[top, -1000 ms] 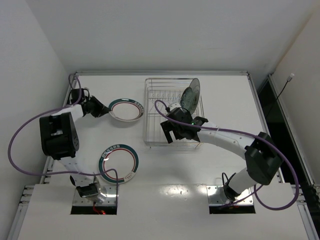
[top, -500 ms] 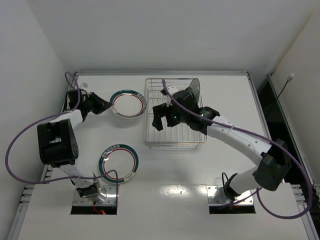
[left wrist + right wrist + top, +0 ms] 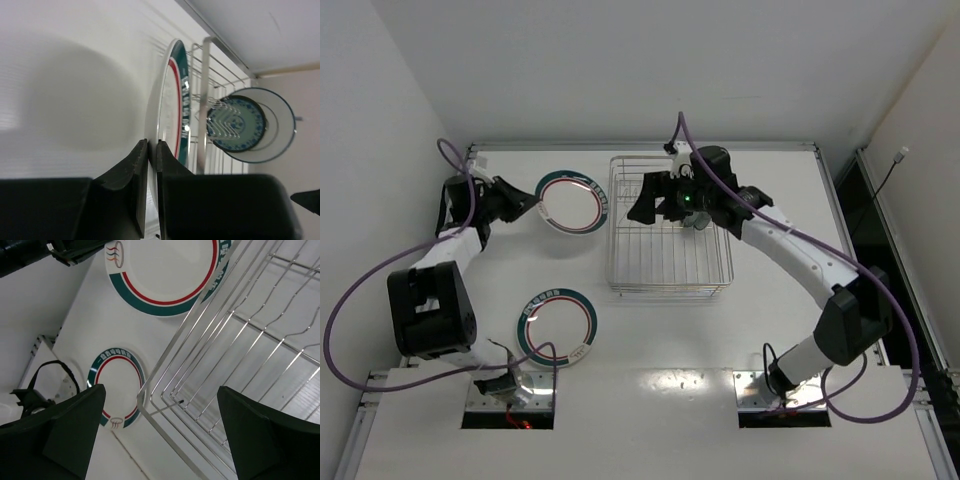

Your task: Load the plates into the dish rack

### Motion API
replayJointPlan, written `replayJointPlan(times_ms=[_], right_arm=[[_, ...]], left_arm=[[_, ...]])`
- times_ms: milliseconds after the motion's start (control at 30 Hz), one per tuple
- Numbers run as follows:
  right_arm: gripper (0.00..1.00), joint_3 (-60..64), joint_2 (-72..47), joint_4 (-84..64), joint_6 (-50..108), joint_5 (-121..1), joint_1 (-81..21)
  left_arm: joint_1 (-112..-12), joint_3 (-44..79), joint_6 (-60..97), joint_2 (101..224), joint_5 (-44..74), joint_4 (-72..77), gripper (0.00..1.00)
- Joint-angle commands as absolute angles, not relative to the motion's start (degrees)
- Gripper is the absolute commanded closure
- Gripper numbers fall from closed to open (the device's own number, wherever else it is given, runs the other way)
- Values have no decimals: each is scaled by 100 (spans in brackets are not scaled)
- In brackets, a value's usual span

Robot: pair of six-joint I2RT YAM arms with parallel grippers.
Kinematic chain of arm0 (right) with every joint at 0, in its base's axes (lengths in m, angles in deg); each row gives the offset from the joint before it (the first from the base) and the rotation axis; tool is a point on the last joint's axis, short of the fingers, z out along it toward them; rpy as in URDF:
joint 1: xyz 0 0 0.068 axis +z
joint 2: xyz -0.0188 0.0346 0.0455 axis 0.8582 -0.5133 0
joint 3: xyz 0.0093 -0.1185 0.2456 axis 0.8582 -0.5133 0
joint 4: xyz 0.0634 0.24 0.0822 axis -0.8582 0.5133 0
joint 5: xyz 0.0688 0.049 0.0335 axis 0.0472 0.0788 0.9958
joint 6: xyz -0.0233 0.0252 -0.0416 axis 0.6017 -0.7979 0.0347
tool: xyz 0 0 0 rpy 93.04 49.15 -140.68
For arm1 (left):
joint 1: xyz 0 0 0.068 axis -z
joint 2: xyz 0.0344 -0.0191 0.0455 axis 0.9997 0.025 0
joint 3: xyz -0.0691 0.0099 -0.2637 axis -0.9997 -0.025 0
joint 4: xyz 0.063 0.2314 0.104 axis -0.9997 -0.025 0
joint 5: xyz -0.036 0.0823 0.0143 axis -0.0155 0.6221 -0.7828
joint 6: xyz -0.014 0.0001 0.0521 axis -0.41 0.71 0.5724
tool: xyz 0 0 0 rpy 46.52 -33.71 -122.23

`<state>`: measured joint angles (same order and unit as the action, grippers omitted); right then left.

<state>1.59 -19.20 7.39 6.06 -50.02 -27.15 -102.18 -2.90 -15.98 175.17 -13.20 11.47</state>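
Left gripper [image 3: 150,146] pinches the rim of a ringed plate [image 3: 570,203], held nearly level beside the dish rack [image 3: 668,262], probably to slot it between tines. Right gripper [image 3: 161,390] is spread and empty above the rack. Teal patterned plate [image 3: 235,122] stands racked. Second ringed plate [image 3: 558,325] lies flat on the table [image 3: 770,330].

The right gripper [image 3: 161,390] has its two dark fingers [image 3: 70,430] far apart, with nothing held between them. Past them is a corner of the silver wire dish rack [image 3: 240,340] on the white table [image 3: 100,330]. The top plate [image 3: 162,270] is white with a green ring and a red ring. The left gripper [image 3: 75,250] is at its edge. The rack's wires cross in front of this plate's right side. The lower plate [image 3: 116,392], with the same rings, lies flat on the table, just beside the rack's corner. A black cable [image 3: 50,362] loops at the left.
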Motion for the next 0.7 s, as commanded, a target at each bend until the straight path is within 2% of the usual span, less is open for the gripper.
replayJointPlan(times_ms=[0,167,267,533,667], right_arm=[[9,-39,-2101,205,351,-3795,-2940],[8,-717,-1891,-515,113,-3443,-3064],[7,-823,-1811,-578,42,-3311,-3169],[7,-903,-1934,-1227,-361,-2519,-3442],[9,-1034,-1996,-1694,-722,-2247,-3565]], left_arm=[[-10228,191,-1220,17080,-628,593,100],[-10228,297,-991,16825,233,-6,100],[-10281,297,-991,16702,288,2,100],[-10281,34,-1271,16595,-1108,1117,100],[-10281,-239,-1851,16648,-1987,2127,100]])
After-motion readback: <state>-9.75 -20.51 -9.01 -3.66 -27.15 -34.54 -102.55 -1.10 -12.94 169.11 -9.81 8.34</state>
